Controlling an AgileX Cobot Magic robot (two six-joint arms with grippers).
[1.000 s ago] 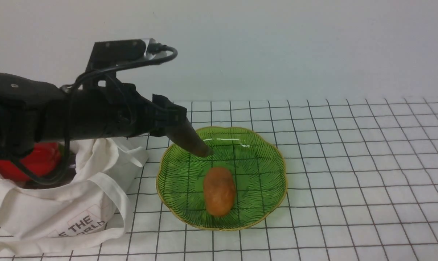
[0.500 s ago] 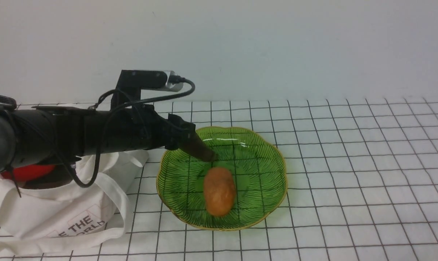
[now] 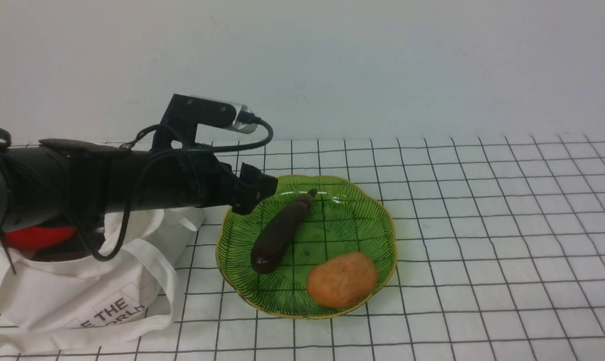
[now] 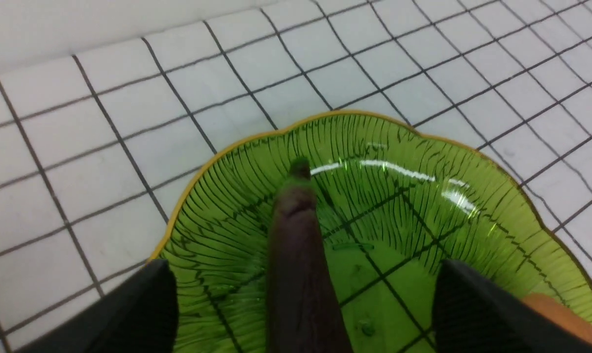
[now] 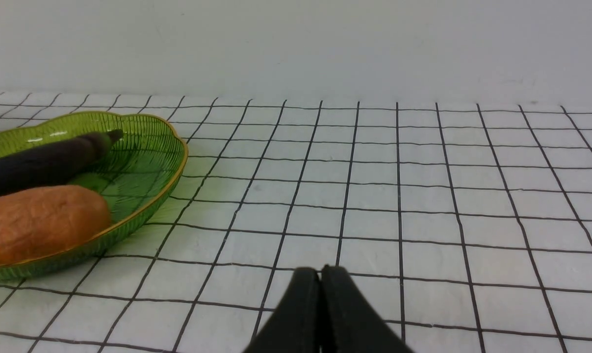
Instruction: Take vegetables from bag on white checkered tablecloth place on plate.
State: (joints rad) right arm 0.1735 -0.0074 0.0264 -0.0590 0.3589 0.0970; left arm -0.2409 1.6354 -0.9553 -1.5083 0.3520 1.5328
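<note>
Lower left, the bag (image 3: pixel 81 291) held the red pepper (image 3: pixel 36 236). On the plate (image 3: pixel 362 220) at centre lay the potato (image 3: pixel 342 279), behind it the eggplant (image 3: pixel 280 233). The left fingers (image 4: pixel 129 314) stood wide, clear of the eggplant; the right fingers (image 5: pixel 300 314) were pressed together, empty.

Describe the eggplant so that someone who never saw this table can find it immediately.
On the white checkered tablecloth, right of the canvas bag, sits a green glass plate with a gold rim. Two vegetables lie in it; the eggplant is the one nearer the bag, lying diagonally. Unlike the rounded orange-brown potato, it is long, slim and dark purple.
</note>
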